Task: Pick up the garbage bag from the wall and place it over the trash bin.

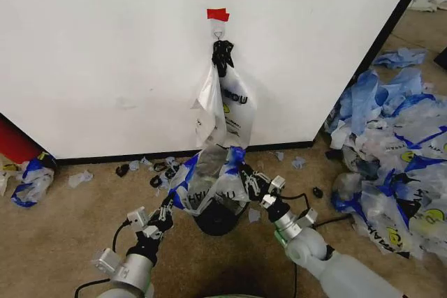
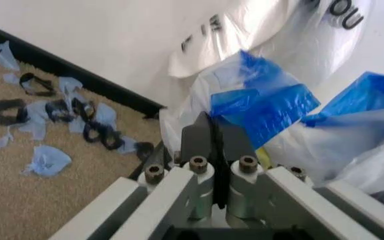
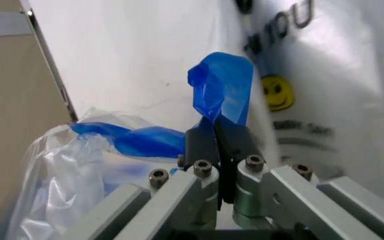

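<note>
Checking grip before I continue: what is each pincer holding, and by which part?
Both hold the garbage bag above the trash bin: left pincer on its blue-trimmed left edge, right pincer on a blue handle.

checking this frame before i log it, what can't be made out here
- Trash bin, head view: rim and inside hidden by the garbage bag stretched between left tool and right tool.
- Bag lettering, wrist views: cut off by folds and frame edges.

The garbage bag (image 1: pixel 209 183) is thin glossy plastic — crinkled; the wall (image 1: pixel 105 54) smooth, matt; the floor (image 1: pixel 56 228) rough carpet.
</note>
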Tool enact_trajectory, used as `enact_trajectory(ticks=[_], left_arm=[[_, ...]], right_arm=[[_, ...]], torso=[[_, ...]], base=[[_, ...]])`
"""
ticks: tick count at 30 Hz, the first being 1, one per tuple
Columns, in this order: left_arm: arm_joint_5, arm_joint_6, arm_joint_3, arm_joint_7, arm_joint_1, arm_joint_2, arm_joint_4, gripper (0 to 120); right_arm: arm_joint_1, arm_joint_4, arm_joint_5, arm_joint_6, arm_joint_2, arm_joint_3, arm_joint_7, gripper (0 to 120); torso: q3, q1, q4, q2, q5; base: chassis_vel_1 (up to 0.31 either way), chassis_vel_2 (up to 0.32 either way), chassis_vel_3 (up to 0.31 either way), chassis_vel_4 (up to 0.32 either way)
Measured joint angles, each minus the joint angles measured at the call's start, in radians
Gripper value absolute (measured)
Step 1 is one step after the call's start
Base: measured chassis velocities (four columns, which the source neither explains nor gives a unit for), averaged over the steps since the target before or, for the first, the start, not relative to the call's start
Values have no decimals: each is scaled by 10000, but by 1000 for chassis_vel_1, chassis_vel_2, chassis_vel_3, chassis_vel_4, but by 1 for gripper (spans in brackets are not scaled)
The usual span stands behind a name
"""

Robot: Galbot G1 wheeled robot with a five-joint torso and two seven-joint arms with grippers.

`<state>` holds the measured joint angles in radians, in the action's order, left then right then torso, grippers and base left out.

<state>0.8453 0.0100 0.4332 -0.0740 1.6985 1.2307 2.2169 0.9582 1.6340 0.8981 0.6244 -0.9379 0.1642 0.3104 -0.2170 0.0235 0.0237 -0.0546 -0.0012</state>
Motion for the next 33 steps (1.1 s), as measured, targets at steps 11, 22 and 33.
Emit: enact_trajectory(ticks=[11, 22, 33], left_arm=[[482, -100, 322, -163, -380, -177, 78, 0], [544, -124, 349, -211, -459, -182, 104, 0], [525, -124, 318, -209, -440, -186, 78, 0]], right_arm=[[-962, -156, 184, -92, -633, 453, -405, 0], [-1505, -643, -153, 53, -1021, 821, -494, 0], [-75, -327, -538, 476, -476, 89, 458, 0]], torso=[[0, 0, -3, 0, 0], [0, 0, -6, 0, 0], [1, 0, 0, 0, 0]], base=[[0, 0, 0, 0], [0, 0, 0, 0], [0, 0, 0, 0]])
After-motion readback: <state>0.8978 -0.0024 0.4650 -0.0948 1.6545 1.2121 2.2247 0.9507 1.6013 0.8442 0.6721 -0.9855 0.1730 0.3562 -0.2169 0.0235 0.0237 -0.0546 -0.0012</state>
